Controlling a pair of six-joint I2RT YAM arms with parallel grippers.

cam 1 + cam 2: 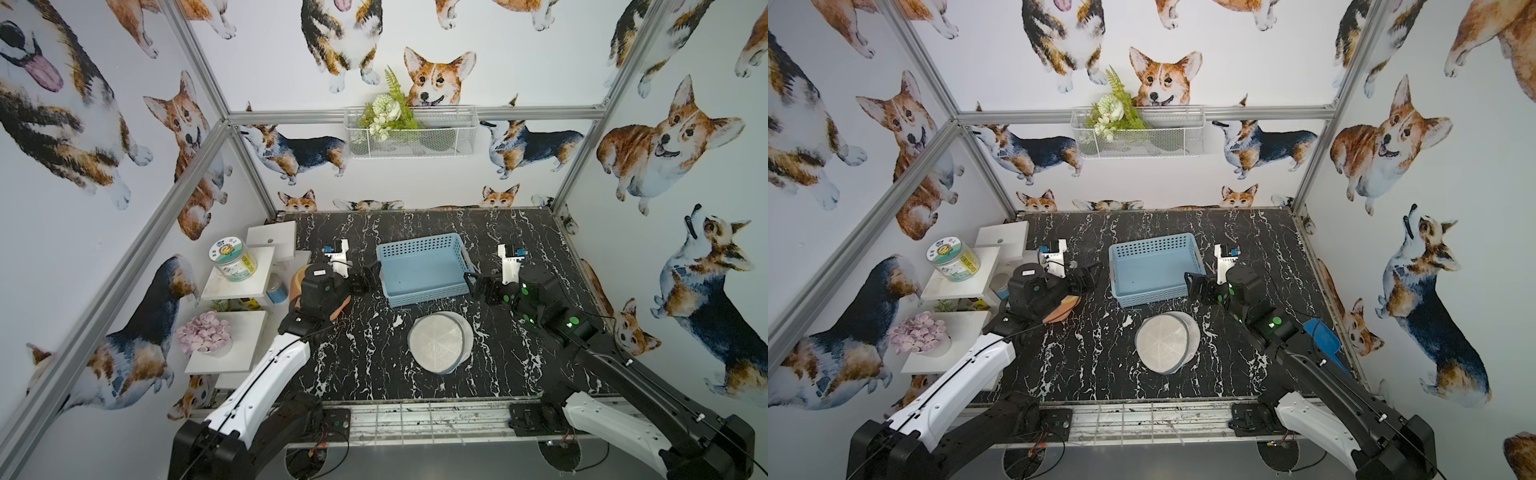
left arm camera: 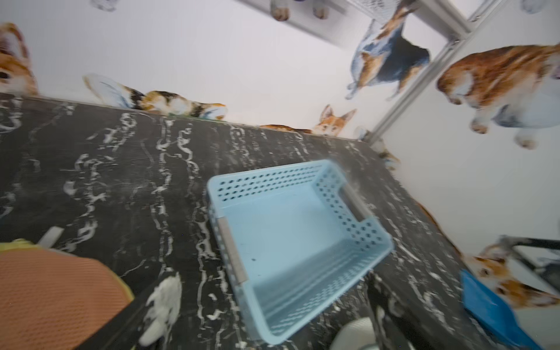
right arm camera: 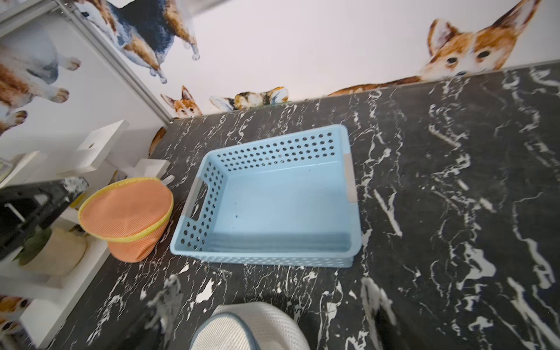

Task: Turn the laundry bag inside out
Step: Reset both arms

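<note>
The laundry bag (image 1: 440, 343) (image 1: 1167, 343) is a round white mesh pouch with grey-blue trim. It lies flat on the black marble table, in front of the blue basket, and nothing is touching it. Part of the bag shows in the right wrist view (image 3: 248, 327) and a corner of it in the left wrist view (image 2: 351, 333). My right gripper (image 1: 478, 286) (image 3: 271, 306) hangs open above and behind the bag, with nothing between its fingers. By the basket's left side, my left gripper (image 1: 365, 278) (image 2: 272, 318) is open and empty.
An empty blue perforated basket (image 1: 419, 243) (image 3: 272, 151) stands mid-table. An orange mesh bag with yellow trim (image 3: 127, 212) (image 1: 1061, 311) sits under the left arm. White shelves at the left hold a jar (image 1: 232, 259) and pink flowers (image 1: 203, 332). A blue scoop (image 1: 1323, 336) lies at the right edge.
</note>
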